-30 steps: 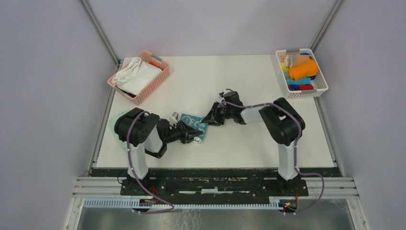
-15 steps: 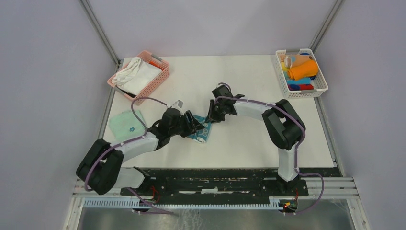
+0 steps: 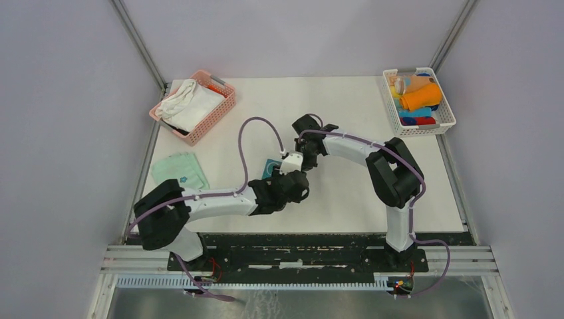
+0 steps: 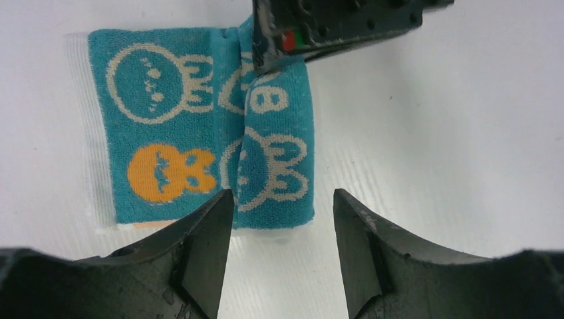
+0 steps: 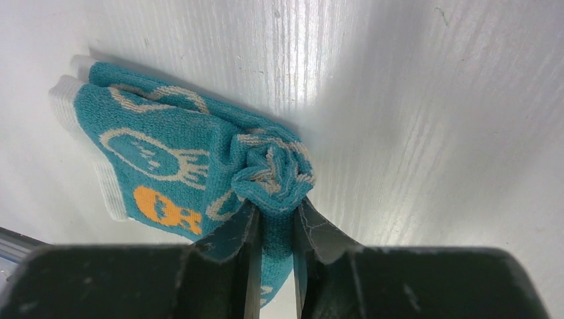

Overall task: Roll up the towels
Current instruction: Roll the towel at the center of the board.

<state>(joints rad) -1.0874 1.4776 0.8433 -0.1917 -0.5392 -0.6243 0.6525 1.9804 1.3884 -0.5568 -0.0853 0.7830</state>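
Right fingers (image 5: 229, 249) pinch towel roll (image 5: 273, 174) — left fingers (image 4: 199, 256) wide apart.

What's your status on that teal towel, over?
Right gripper shut on rolled end of teal printed terry towel, partly rolled. Left gripper open above roll's other end. Nothing in the way.

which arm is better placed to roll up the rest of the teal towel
Right, probably. The right gripper is shut on the rolled end of the teal towel, so it could roll on. The left gripper is open at the roll's other end, gripping nothing.
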